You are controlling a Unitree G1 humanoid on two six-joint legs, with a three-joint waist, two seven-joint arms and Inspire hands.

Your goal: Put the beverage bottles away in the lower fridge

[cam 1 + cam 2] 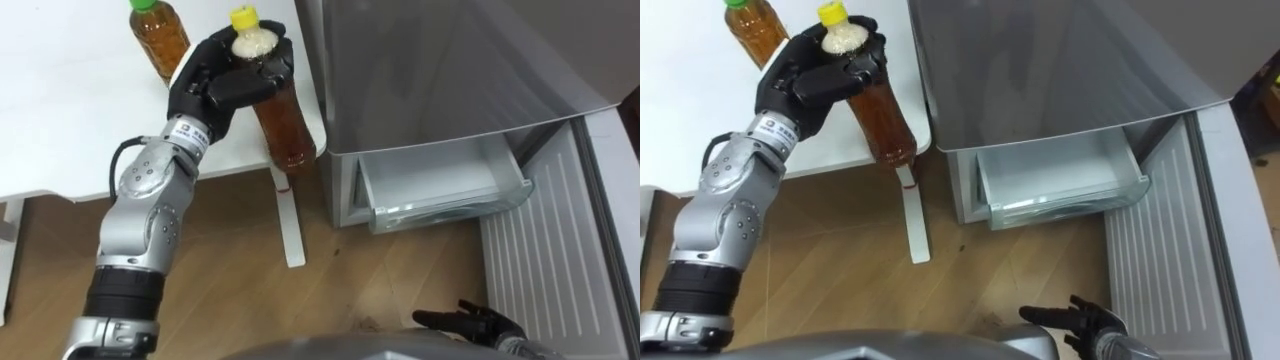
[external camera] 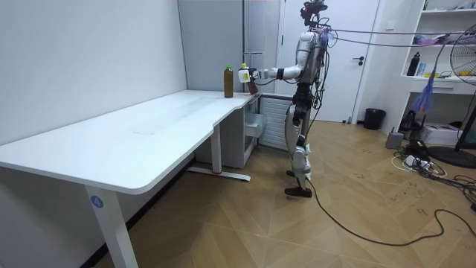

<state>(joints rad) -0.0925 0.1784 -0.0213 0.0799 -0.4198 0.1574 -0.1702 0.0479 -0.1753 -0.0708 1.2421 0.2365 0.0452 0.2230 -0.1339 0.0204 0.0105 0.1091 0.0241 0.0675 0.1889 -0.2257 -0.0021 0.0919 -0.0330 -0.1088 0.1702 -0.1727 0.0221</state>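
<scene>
Stands upright, feet slightly apart. Holds the left arm out level at shoulder height; in the eye views, runs it from 7 o'clock up toward 11, elbow bent. Grips the bottle (image 1: 288,125) at its neck with the left hand (image 1: 205,85), fingers and thumb curled round. Hangs the right hand (image 1: 470,322) low at 5 o'clock, fingers loosely spread, empty.

A long white desk (image 2: 149,130) is set along the pale wall (image 2: 74,52) at the room view's left. It is carried on white legs (image 2: 102,223), and one flat white foot (image 1: 291,230) is seen resting on the floor. The floor (image 2: 349,231) is laid in light wood in a herringbone pattern. A white door (image 2: 346,74) is located at the back, with a black waste bin (image 2: 374,118) near it. White shelves (image 2: 446,41) and a pedestal fan (image 2: 462,56) are placed at the room view's right.
</scene>
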